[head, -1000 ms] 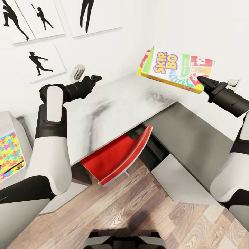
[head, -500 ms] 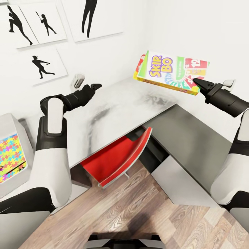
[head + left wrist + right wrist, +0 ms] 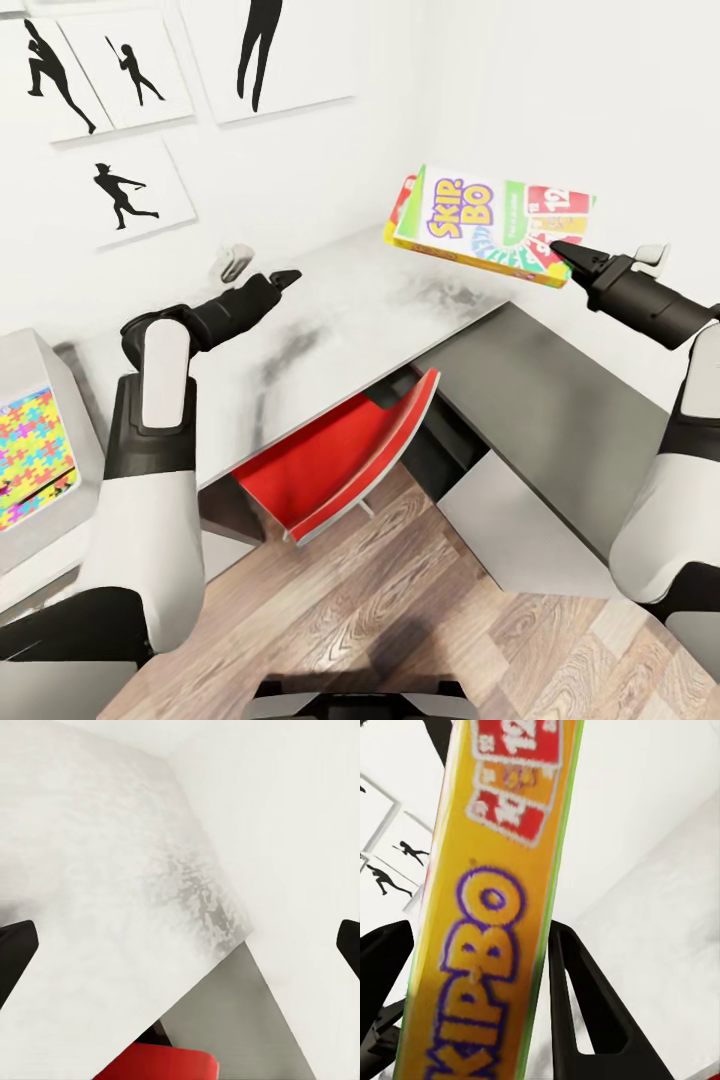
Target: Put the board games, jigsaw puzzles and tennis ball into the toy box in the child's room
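A: Where is the Skip-Bo game [image 3: 488, 217]?

B: Upper right of the frame, clamped at its near end in the right claw [image 3: 556, 247], its long axis running leftward, held above the bench [image 3: 330, 330].

A: And the toy box?

B: The toy box [image 3: 35, 455] sits at the far left edge, a jigsaw puzzle [image 3: 30, 455] inside. The left claw [image 3: 285, 277], fingers apart and empty, hovers between them, as does a red chair [image 3: 345, 455].

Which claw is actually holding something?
The right claw: clamped on the Skip-Bo box, held above the table. The left claw is open and empty.
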### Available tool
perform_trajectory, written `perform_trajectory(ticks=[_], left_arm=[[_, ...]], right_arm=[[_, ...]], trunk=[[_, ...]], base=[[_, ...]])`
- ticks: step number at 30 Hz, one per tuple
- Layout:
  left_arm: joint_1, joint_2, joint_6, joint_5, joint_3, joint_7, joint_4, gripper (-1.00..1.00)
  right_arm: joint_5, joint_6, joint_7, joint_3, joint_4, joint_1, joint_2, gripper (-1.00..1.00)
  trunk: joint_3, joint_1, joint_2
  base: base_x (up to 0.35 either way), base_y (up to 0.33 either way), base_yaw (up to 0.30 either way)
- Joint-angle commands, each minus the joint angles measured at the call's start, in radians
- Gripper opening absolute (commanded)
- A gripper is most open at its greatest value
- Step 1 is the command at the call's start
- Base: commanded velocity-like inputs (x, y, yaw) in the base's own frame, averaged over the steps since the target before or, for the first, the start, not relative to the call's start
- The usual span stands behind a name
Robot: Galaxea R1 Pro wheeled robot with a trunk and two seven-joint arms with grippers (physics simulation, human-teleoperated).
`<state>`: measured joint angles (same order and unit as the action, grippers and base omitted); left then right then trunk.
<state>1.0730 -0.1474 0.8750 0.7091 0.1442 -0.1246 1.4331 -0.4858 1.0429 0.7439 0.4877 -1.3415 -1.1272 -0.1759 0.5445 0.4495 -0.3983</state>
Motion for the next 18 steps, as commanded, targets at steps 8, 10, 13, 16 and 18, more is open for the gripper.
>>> perform_trajectory(ticks=[8,10,13,16,18], left_arm=[[-0.007,0.02,0.01,0.011,-0.019,-0.035,0.006,1.0],[0.004,0.02,0.01,0.011,-0.019,-0.039,-0.001,1.0],[0.013,0.02,0.01,0.011,-0.019,-0.039,-0.001,1.0],[0.013,0.02,0.01,0.011,-0.019,-0.039,-0.001,1.0],[0.013,0.02,0.01,0.011,-0.019,-0.039,-0.001,1.0]], right_arm=[[0.018,0.004,0.029,-0.008,-0.022,-0.019,-0.004,-1.0],[0.018,0.004,0.029,-0.008,-0.033,-0.031,-0.004,-1.0],[0.018,0.004,0.029,-0.008,-0.05,-0.048,-0.004,-1.0],[0.018,0.004,0.029,-0.008,-0.052,-0.064,-0.004,-1.0],[0.018,0.004,0.029,-0.008,-0.052,-0.076,-0.004,-1.0]], trunk=[[0.001,0.001,-0.002],[0.001,0.001,-0.002],[0.001,0.001,-0.002],[0.001,0.001,-0.002],[0.001,0.001,-0.002]], base=[[0.0,0.0,0.0],[0.0,0.0,0.0],[0.0,0.0,0.0],[0.0,0.0,0.0],[0.0,0.0,0.0]])
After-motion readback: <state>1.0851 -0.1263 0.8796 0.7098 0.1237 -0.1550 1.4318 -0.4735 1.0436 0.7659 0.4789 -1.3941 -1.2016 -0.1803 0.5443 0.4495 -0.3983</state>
